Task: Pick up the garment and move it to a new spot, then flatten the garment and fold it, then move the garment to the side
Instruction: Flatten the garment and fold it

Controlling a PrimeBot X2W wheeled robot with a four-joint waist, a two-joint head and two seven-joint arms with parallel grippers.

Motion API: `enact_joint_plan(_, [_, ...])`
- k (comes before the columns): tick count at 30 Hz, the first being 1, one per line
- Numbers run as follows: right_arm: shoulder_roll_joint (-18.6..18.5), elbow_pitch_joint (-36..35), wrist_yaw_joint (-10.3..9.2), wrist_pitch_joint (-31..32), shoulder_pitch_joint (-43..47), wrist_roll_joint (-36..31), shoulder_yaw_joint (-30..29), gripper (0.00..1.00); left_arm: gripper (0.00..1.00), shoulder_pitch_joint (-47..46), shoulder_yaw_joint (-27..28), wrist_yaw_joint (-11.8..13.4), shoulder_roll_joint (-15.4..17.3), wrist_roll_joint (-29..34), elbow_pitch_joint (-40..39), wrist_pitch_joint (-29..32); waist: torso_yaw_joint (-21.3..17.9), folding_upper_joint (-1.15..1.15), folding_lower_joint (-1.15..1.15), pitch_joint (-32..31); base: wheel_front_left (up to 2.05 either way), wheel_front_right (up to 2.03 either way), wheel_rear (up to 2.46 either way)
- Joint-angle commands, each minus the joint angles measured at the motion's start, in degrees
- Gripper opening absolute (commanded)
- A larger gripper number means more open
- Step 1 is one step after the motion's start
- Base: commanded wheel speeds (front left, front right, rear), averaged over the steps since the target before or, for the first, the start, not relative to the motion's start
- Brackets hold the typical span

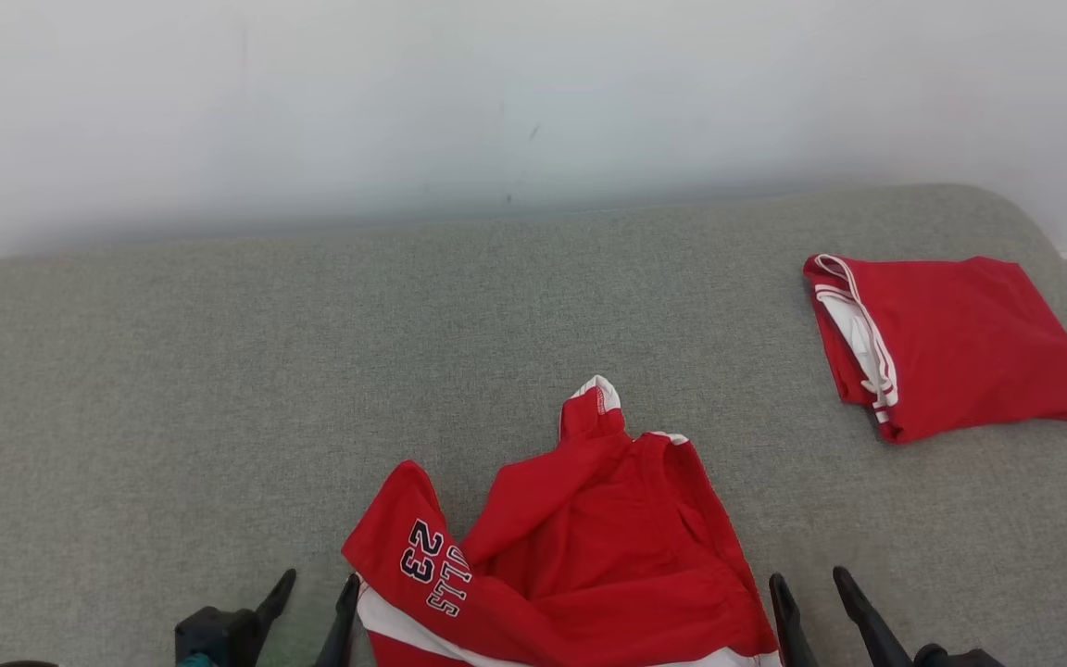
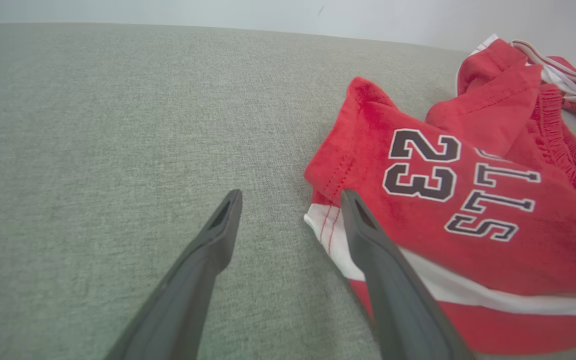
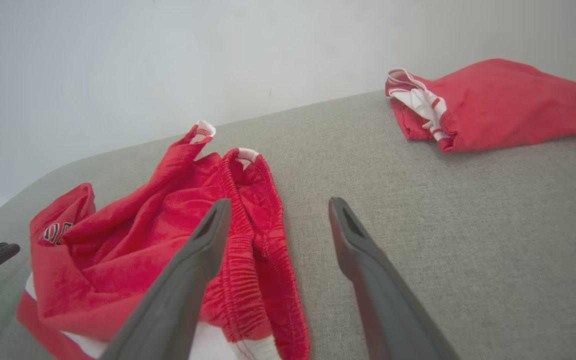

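Observation:
The garment is a pair of red shorts with white trim and the number 23, lying crumpled at the near middle of the grey cushion. My left gripper stands open at its left edge, nothing between the fingers. In the left wrist view the garment lies right of the open left gripper, whose right finger overlaps the white hem. My right gripper is open just right of the shorts. In the right wrist view the open right gripper has its left finger over the elastic waistband of the garment.
A second red garment, folded, lies at the far right of the grey cushion; it also appears as the folded garment at upper right. A white wall runs behind. The cushion's rounded corner is at far right.

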Motion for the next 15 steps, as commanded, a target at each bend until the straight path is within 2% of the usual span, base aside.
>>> enact_joint_plan(1, [-0.9, 0.3, -0.11, 0.0, 0.8, -0.3, 0.8, 1.0, 1.0, 0.5, -0.6, 0.1, -0.3, 0.0, 0.0, -0.2, 0.2, 0.0, 0.0, 0.2, 0.0, 0.0, 0.0])
enact_joint_plan(8, [-4.6, 3.1, -0.11, 0.0, 1.2, -1.2, 5.3, 1.0, 1.0, -1.3, -5.1, 0.1, 0.7, -1.3, 1.9, -0.1, -0.3, 0.0, 0.0, 1.2, 0.0, 0.0, 0.0])
enact_joint_plan(15, [-5.7, 7.5, -0.11, 0.0, -2.1, -1.5, 8.7, 1.0, 1.0, -4.3, -7.4, 0.1, 1.6, -0.4, 4.3, -0.2, -0.8, 0.0, 0.0, 2.1, 0.0, 0.0, 0.0])
